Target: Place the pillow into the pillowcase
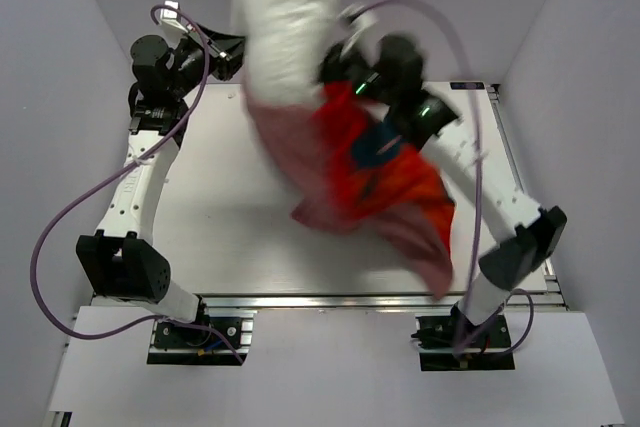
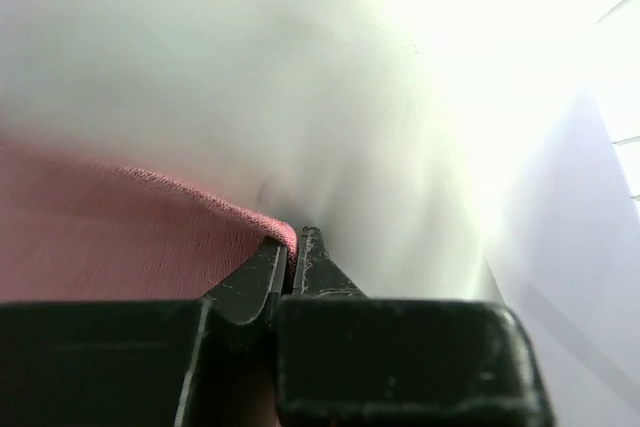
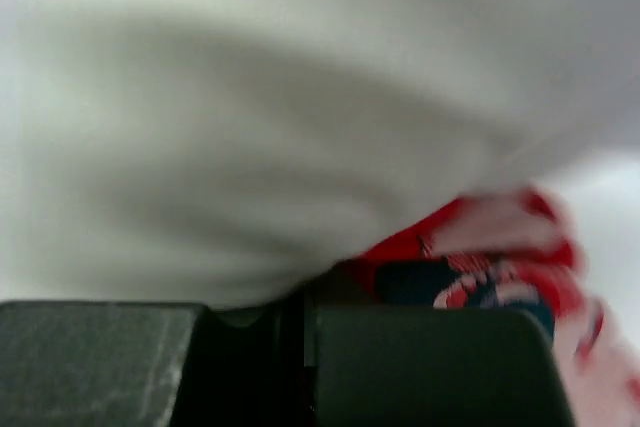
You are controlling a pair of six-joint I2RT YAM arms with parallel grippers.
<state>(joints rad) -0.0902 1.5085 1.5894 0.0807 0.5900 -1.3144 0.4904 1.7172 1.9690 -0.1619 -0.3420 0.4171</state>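
The white pillow (image 1: 285, 17) is held up high at the back middle, blurred. Its lower end sits in the mouth of the red pillowcase (image 1: 370, 167), which hangs limp below it with pink lining showing. My left gripper (image 1: 238, 52) is at the pillow's left side. In the left wrist view it (image 2: 295, 242) is shut on the pillowcase's pink-red hem (image 2: 100, 237), with the pillow (image 2: 250, 77) right behind. My right gripper (image 1: 338, 52) is at the pillow's right side. In the right wrist view it (image 3: 300, 297) is shut on red pillowcase cloth (image 3: 480, 257) under the pillow (image 3: 250, 97).
The white table (image 1: 230, 237) lies below, with a metal rail along its near edge (image 1: 330, 299). Purple cables (image 1: 60, 217) loop off both arms. Grey walls close in on the left, right and back.
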